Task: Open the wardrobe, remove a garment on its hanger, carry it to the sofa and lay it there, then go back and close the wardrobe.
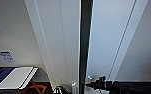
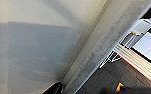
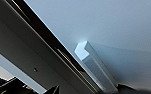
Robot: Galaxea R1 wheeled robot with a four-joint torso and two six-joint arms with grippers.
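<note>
The robot is facing the wardrobe (image 1: 66,45) at close range, its two white doors standing slightly ajar with a dark gap between them. The right gripper (image 1: 89,85) is reaching in level with that gap, a small white handle (image 3: 93,63) just beside it (its fingers are apart). The job is looking either barely begun or nearly finished; the pictures are not settling which. Two blue-and-white labels (image 1: 6,57) are showing well off to the gripper's left, their writing unreadable.
</note>
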